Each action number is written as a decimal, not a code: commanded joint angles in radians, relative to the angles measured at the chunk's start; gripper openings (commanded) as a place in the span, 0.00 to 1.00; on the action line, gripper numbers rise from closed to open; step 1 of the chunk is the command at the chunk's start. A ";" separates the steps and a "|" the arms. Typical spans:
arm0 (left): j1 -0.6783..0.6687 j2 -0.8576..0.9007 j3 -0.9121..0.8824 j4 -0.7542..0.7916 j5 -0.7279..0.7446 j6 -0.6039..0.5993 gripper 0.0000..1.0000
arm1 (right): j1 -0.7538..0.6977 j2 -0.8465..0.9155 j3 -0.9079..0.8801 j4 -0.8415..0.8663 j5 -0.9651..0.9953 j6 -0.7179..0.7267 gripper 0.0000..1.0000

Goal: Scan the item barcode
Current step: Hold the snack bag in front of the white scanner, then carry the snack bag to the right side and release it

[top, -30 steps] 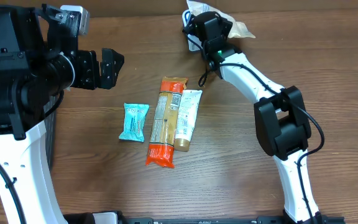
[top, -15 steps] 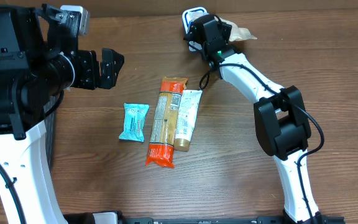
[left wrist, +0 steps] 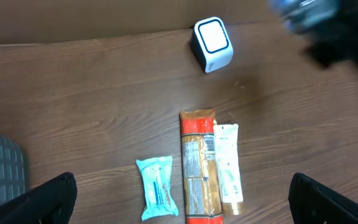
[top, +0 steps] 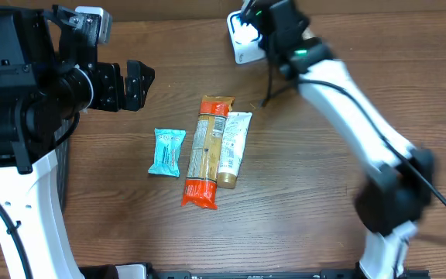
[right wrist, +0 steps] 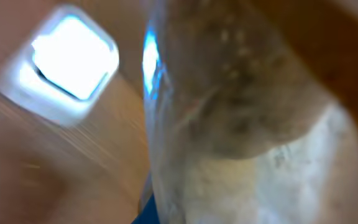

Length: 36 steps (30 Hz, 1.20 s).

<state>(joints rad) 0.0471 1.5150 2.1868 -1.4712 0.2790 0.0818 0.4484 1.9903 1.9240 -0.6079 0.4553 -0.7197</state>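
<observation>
Right gripper [top: 276,25] jaws pinch a clear packet [right wrist: 241,124] by the scanner [top: 242,39] at twelve o'clock. Left gripper [top: 126,85] jaws spread wide, nine o'clock.

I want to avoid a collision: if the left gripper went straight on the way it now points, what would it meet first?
Most likely the long orange package, which lies midway between the open fingers of the left gripper in its wrist view. Depth is unclear, so I am not certain.

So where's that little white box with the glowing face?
In the overhead view the scanner sits at the top middle, near the table's far edge, beyond the upper end of the orange packet.
</observation>
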 commanded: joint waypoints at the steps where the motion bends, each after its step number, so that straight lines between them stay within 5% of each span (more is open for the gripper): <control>1: -0.001 0.003 0.008 0.002 -0.002 0.016 1.00 | -0.056 -0.253 0.019 -0.106 -0.345 0.495 0.04; 6: -0.002 0.003 0.008 0.002 -0.002 0.016 1.00 | -0.246 -0.411 0.019 -0.357 -0.730 0.798 0.04; 14: -0.002 0.003 0.008 0.002 -0.002 0.016 1.00 | -0.584 -0.408 -0.067 -0.678 -0.995 0.795 0.04; 20: -0.002 0.003 0.008 0.002 -0.002 0.016 1.00 | -0.734 -0.380 -0.361 -0.514 -1.141 0.830 0.04; 31: -0.002 0.003 0.008 0.002 -0.002 0.016 1.00 | -0.900 -0.357 -0.894 0.087 -0.993 1.233 0.04; 34: -0.002 0.003 0.008 0.002 -0.002 0.016 1.00 | -0.931 -0.357 -0.941 0.126 -0.943 1.247 0.17; 35: -0.002 0.003 0.008 0.002 -0.002 0.016 0.99 | -0.938 -0.357 -0.947 0.124 -0.937 1.247 0.32; 36: -0.002 0.003 0.008 0.002 -0.002 0.016 1.00 | -0.941 -0.357 -0.950 0.116 -0.937 1.246 0.59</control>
<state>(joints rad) 0.0471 1.5150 2.1868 -1.4708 0.2790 0.0818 -0.4854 1.6432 0.9791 -0.4999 -0.5232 0.4816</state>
